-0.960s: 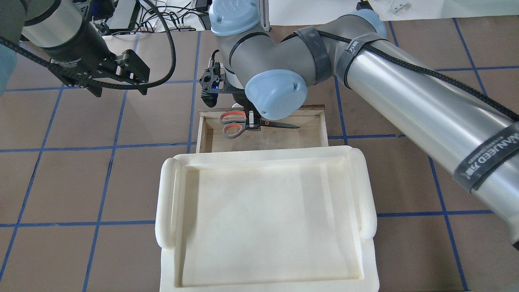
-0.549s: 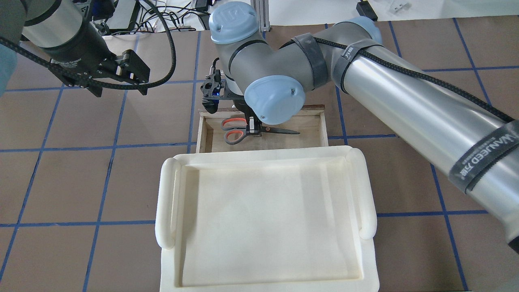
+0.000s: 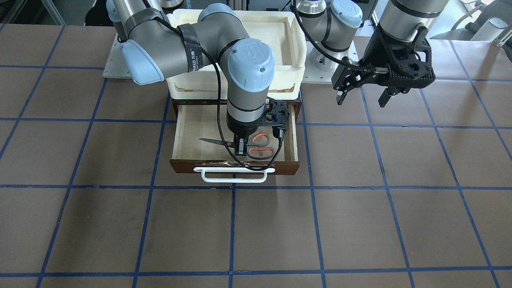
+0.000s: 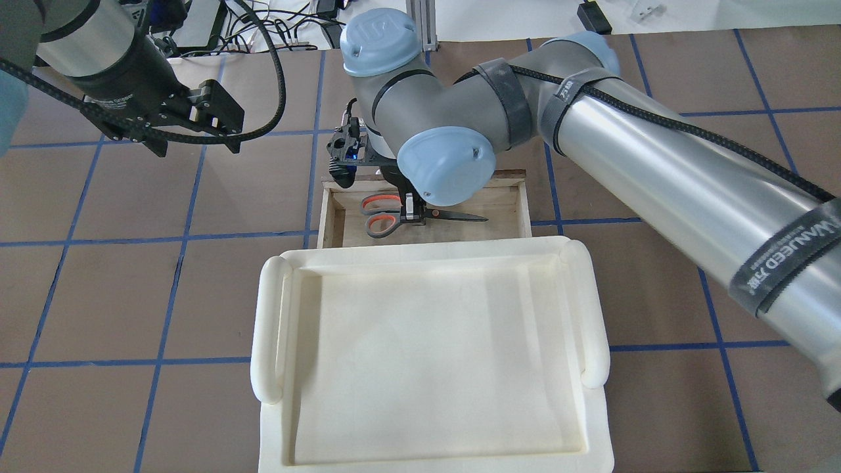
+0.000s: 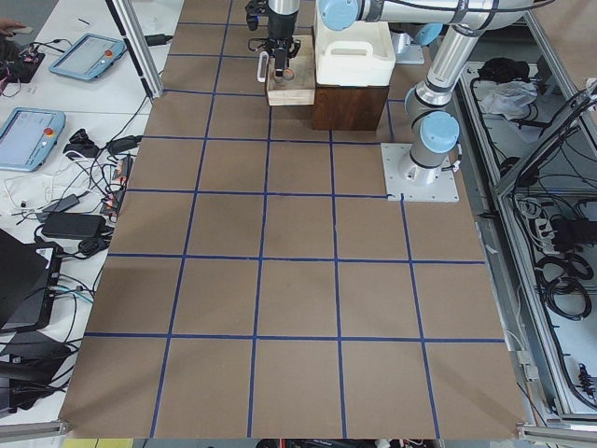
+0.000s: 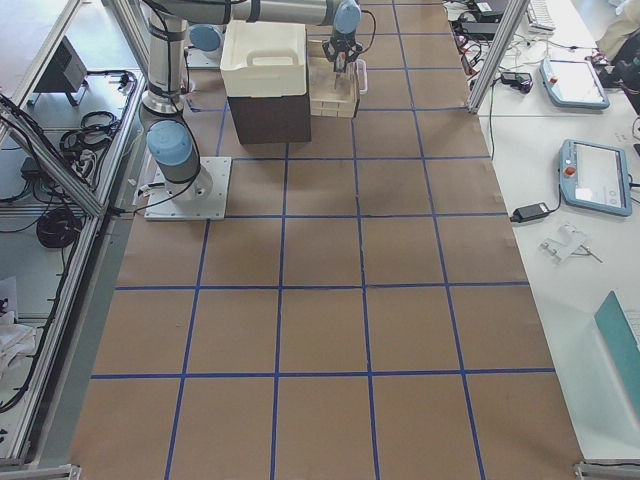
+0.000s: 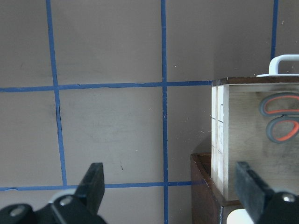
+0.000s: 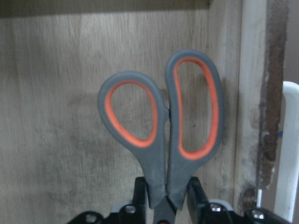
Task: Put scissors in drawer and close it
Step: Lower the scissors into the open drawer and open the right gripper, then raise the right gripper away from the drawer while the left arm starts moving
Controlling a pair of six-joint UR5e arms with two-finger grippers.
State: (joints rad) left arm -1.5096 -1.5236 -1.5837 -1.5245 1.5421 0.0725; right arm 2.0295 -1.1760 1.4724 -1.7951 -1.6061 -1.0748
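Scissors first: the small pair with slim silver blades and grey handles lined orange-red point(image 8: 164, 154) hangs in my right tool point(image 3: 240, 146), low inside the wide shallow drawer with the dark brown wood front point(image 3: 188, 165) and pale plywood floor. That tool is clamped on the neck of the scissors, just where the handles meet the blades, and my wrist points straight down.

Their long axis runs along the drawer's width, parallel to its front board, with the finger loops toward my left and the blade tips toward my right. They sit in the part of the drawer nearer the front board and its white bar handle point(image 3: 234, 175), away from the cream-white plastic tray point(image 4: 276, 328) that tops the dark brown cabinet point(image 5: 350, 107). Whether the blades already touch the plywood I cannot tell.

I judge the next thing is to let go and rise straight up. The drawer stands pulled out away from me, so closing it means pushing its front back toward my base. My left tool point(image 3: 361, 100) hovers wide open over the brown gridded desk point(image 3: 360, 208), well off the drawer's left side. The right one is nearer the handle.
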